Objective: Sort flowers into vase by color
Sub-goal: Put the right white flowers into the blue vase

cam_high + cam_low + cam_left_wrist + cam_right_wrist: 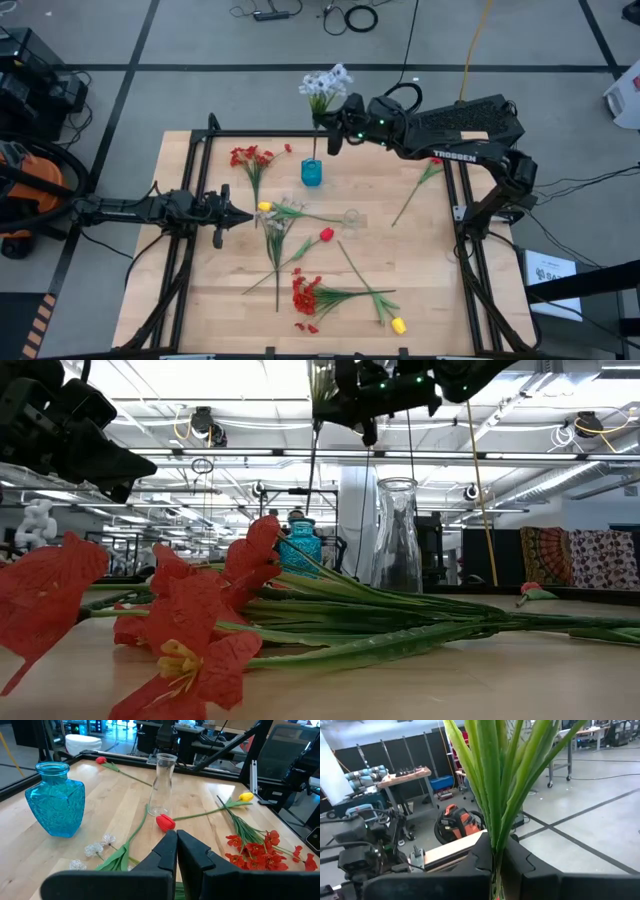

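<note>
My right gripper is raised over the table's far middle, shut on a spray of white flowers. The spray's thin stem runs down toward the mouth of the blue vase; whether its lower end is inside, I cannot tell. A clear glass vase stands mid-table. Red clusters, a red tulip and yellow tulips lie flat on the wood. My left gripper waits shut at the left, above the table. My right gripper pinches the white spray's stem between its two fingers, just below where the long green leaves fan out. The fingers lie level, coming from the table's right, across the stem. The spray stands upright, blossoms above, and is lifted clear of the table.
Another red tulip lies under the right arm at the far right. A loose white spray lies near my left gripper. Black frame rails run along the table's sides. Bare wood is at the near left corner.
</note>
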Action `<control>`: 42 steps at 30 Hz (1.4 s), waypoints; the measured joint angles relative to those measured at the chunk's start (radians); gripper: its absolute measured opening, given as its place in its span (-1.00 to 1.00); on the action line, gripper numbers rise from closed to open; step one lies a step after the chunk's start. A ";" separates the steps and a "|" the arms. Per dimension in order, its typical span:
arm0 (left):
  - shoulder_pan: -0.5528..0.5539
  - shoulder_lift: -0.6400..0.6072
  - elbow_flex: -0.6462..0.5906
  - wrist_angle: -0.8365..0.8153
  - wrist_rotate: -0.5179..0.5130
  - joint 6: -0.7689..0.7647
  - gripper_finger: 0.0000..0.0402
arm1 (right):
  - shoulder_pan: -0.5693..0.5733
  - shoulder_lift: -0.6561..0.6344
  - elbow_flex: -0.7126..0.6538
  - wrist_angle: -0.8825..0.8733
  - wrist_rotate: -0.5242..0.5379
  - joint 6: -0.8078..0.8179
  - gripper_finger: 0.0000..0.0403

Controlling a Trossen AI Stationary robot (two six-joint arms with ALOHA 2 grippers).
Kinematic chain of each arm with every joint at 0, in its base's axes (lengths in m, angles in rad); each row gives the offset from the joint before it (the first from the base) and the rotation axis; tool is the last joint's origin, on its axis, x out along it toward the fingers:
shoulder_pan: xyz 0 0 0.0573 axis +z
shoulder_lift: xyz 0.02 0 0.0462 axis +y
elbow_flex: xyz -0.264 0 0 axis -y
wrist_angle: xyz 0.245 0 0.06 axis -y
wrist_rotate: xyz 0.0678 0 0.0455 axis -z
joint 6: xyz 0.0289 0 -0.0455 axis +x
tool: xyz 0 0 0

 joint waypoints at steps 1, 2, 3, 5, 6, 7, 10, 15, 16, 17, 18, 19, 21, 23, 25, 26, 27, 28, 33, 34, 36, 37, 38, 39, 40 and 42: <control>0.000 0.000 0.000 0.000 0.000 0.000 -0.91 | 0.003 0.012 0.000 0.021 0.000 -0.003 -0.98; 0.000 0.000 0.000 0.000 0.000 0.000 -0.91 | 0.006 0.022 0.000 0.041 0.000 -0.003 -0.98; 0.000 0.000 0.000 0.000 0.000 0.000 -0.91 | 0.007 0.031 0.000 0.047 0.000 -0.006 -0.98; 0.000 0.000 0.000 0.000 0.000 0.000 -0.91 | 0.007 0.048 0.000 0.056 0.001 -0.018 -0.98; 0.000 0.000 0.000 0.000 0.000 0.000 -0.91 | 0.008 0.057 0.000 0.057 0.003 -0.021 -0.98; 0.000 0.000 0.000 0.000 0.000 0.000 -0.91 | 0.009 0.065 0.000 0.058 0.004 -0.021 -0.98; 0.000 0.000 0.000 0.000 0.000 0.000 -0.91 | 0.009 0.085 0.000 0.055 0.004 -0.035 -0.98; 0.000 0.000 0.000 0.000 0.000 0.000 -0.91 | 0.017 0.129 0.000 0.054 0.004 -0.047 -0.98; 0.000 0.000 0.000 0.000 0.000 0.000 -0.91 | 0.019 0.138 0.000 0.053 0.004 -0.046 -0.98; 0.000 0.000 0.000 0.000 0.000 0.000 -0.91 | 0.020 0.146 0.000 0.045 0.004 -0.045 -0.98; 0.000 0.000 0.000 0.000 0.000 0.000 -0.91 | 0.020 0.152 0.000 0.031 0.004 -0.042 -0.98; 0.000 0.000 0.000 0.000 0.000 0.000 -0.91 | 0.024 0.162 0.000 0.030 0.004 -0.039 -0.98; 0.000 0.000 0.000 0.000 0.000 0.000 -0.91 | 0.026 0.175 0.000 0.019 0.004 -0.039 -0.98; 0.000 0.000 0.000 0.000 0.000 0.000 -0.91 | 0.027 0.179 0.000 0.002 0.004 -0.043 -0.98; 0.000 0.000 0.000 0.000 0.000 0.000 -0.91 | 0.029 0.187 0.000 0.001 0.004 -0.043 -0.98; 0.000 0.000 0.000 0.000 0.000 0.000 -0.91 | 0.029 0.190 0.000 -0.008 0.004 -0.043 -0.97; 0.000 0.000 0.000 0.000 0.000 0.000 -0.91 | 0.029 0.192 0.000 -0.025 0.004 -0.043 -0.95; 0.000 0.000 0.000 0.000 0.000 0.000 -0.91 | 0.029 0.193 0.000 -0.039 0.005 -0.043 -0.93; 0.000 0.000 0.000 0.000 0.000 0.000 -0.91 | 0.030 0.193 0.000 -0.073 0.005 -0.044 -0.83; 0.000 0.000 0.000 0.000 0.000 0.000 -0.91 | 0.030 0.193 0.000 -0.079 0.005 -0.044 -0.81; 0.000 0.000 0.000 0.000 0.000 0.000 -0.91 | 0.030 0.193 0.000 -0.089 0.005 -0.044 -0.78; 0.000 0.000 0.000 0.000 0.000 0.000 -0.91 | 0.031 0.193 0.000 -0.092 0.005 -0.044 -0.75; 0.000 0.000 0.000 0.000 0.000 0.000 -0.91 | 0.031 0.192 0.000 -0.097 0.005 -0.044 -0.73; 0.000 0.000 0.000 0.000 0.000 0.000 -0.91 | 0.032 0.192 0.000 -0.102 0.005 -0.044 -0.70; 0.000 0.000 0.000 0.000 0.000 0.000 -0.91 | 0.032 0.192 0.000 -0.109 0.005 -0.044 -0.67; 0.000 0.000 0.000 0.000 0.000 0.000 -0.91 | 0.033 0.192 0.000 -0.119 0.004 -0.044 -0.60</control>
